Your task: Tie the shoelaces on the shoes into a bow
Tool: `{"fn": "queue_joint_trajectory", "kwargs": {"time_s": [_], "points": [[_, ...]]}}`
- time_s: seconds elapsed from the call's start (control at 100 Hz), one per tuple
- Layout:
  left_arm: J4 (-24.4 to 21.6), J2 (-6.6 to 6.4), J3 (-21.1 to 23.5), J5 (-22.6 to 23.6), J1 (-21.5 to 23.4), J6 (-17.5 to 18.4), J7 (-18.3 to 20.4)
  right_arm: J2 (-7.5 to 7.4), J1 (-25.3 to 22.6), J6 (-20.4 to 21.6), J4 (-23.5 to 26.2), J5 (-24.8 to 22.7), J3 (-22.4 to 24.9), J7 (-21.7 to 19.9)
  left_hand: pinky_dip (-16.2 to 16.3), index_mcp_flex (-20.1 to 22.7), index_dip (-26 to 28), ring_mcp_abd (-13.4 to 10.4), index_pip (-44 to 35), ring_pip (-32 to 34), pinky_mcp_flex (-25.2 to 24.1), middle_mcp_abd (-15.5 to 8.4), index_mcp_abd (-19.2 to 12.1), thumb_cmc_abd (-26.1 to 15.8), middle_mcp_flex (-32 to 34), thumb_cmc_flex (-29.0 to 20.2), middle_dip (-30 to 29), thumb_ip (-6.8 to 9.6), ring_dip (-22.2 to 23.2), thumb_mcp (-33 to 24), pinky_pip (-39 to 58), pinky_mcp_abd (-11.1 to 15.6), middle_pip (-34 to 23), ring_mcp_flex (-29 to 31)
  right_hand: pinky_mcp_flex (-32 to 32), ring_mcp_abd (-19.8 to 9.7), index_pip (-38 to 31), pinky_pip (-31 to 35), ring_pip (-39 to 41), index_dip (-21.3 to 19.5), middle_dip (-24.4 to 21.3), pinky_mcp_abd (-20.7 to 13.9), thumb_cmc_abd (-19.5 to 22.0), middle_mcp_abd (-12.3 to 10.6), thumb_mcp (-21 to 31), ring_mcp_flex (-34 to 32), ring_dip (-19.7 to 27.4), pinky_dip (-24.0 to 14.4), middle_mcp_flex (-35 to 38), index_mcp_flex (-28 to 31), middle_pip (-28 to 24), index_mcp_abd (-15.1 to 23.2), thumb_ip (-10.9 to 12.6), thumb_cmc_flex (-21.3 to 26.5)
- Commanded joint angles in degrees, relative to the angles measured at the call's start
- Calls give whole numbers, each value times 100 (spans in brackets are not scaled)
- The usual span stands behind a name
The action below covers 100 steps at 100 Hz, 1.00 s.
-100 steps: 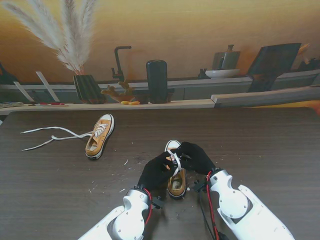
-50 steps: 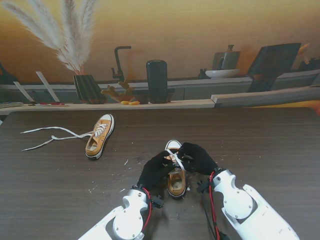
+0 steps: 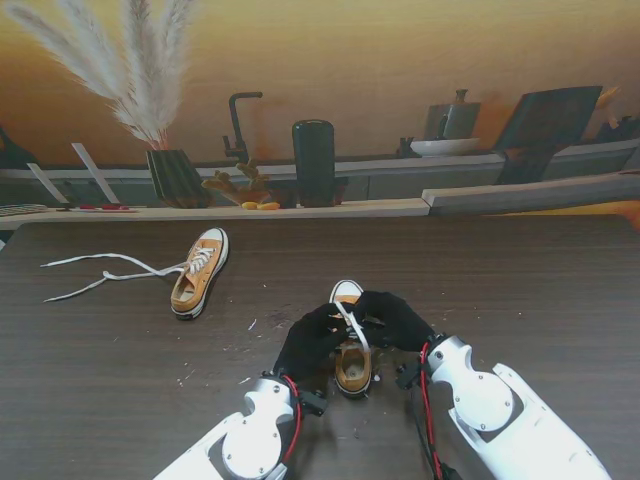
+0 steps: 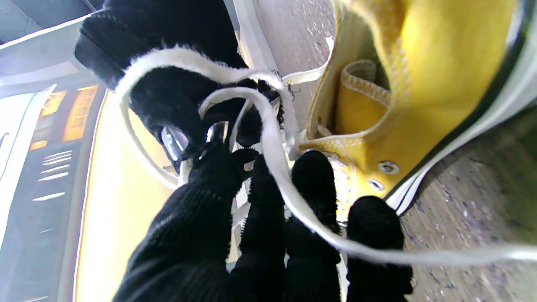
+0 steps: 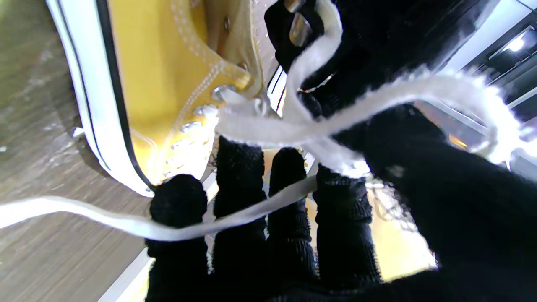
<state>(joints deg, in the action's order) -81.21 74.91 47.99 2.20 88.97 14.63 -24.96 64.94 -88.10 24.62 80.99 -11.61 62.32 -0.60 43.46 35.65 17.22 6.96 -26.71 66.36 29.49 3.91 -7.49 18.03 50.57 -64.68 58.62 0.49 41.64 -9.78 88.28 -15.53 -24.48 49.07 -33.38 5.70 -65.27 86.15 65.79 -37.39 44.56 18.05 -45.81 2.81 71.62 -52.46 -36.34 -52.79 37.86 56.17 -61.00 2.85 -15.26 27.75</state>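
Observation:
A yellow canvas shoe (image 3: 352, 362) with a white toe cap stands on the table close to me, toe pointing away. Both black-gloved hands meet over it. My left hand (image 3: 312, 340) and my right hand (image 3: 393, 318) each pinch part of the white lace (image 3: 350, 320), which loops between them. The left wrist view shows the lace (image 4: 268, 138) looped over my fingers (image 4: 314, 184) beside the shoe (image 4: 423, 96). In the right wrist view the lace (image 5: 319, 126) crosses my fingers (image 5: 239, 176) by the shoe's eyelets (image 5: 197, 113). A second yellow shoe (image 3: 199, 271) lies farther left, its laces (image 3: 105, 272) untied.
The dark wooden table (image 3: 540, 290) carries small white specks (image 3: 250, 325) near the shoes. Along the far edge runs a pale ledge (image 3: 300, 210) with a pampas-grass vase (image 3: 178, 175), a black cylinder (image 3: 314, 162) and small yellow items (image 3: 260, 205).
Both hands have shifted slightly on the lace above the near shoe, drawing the loop a little lower. The far shoe has not moved.

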Motion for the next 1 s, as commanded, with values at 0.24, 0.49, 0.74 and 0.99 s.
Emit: {"fn": "queue_joint_trajectory", "kwargs": {"time_s": [0.24,0.49,0.74,0.99], "points": [[-75,1,-47,-14,6,93,222,-38,61,1,-8,7,-90,-259,159,913,735,-236,-1856,79,-79,-262,-1129,497,92,177,-3,-98,202,60,-57,51,-155,-53,17,-21,150,35,-16,-106,-53,-144,-73,-82,294,-10,5,-82,130,-52,52,286,240,46],[-117,51,-3,153,89,68,-81,-17,47,-96,-1,-10,-64,-189,135,651,1221,-236,-2117,94,-24,-236,-954,507,-61,385,-250,-144,188,-10,-27,46,-566,-5,-23,-8,169,51,-10,-125,-31,-140,-59,-86,275,-53,-15,-90,200,-52,70,290,237,58],[-184,44,52,79,143,95,-82,-6,41,-136,-6,18,-52,-166,113,-5,1908,-195,-2506,104,-28,-237,-512,223,-173,373,-198,-81,170,-178,-20,12,-609,-31,-44,15,187,60,-7,-132,-16,-117,-34,-69,251,-84,-27,-99,240,-61,91,299,227,68],[-231,-81,97,153,156,38,250,-1,42,-124,4,38,-49,-157,239,-1012,2575,-221,-3251,3,-193,-145,3,161,-680,783,-15,-12,218,-1099,-130,50,-638,-280,-64,23,203,61,-13,-133,-20,-123,-17,-67,229,-107,-31,-99,276,-61,121,306,222,75]]}}
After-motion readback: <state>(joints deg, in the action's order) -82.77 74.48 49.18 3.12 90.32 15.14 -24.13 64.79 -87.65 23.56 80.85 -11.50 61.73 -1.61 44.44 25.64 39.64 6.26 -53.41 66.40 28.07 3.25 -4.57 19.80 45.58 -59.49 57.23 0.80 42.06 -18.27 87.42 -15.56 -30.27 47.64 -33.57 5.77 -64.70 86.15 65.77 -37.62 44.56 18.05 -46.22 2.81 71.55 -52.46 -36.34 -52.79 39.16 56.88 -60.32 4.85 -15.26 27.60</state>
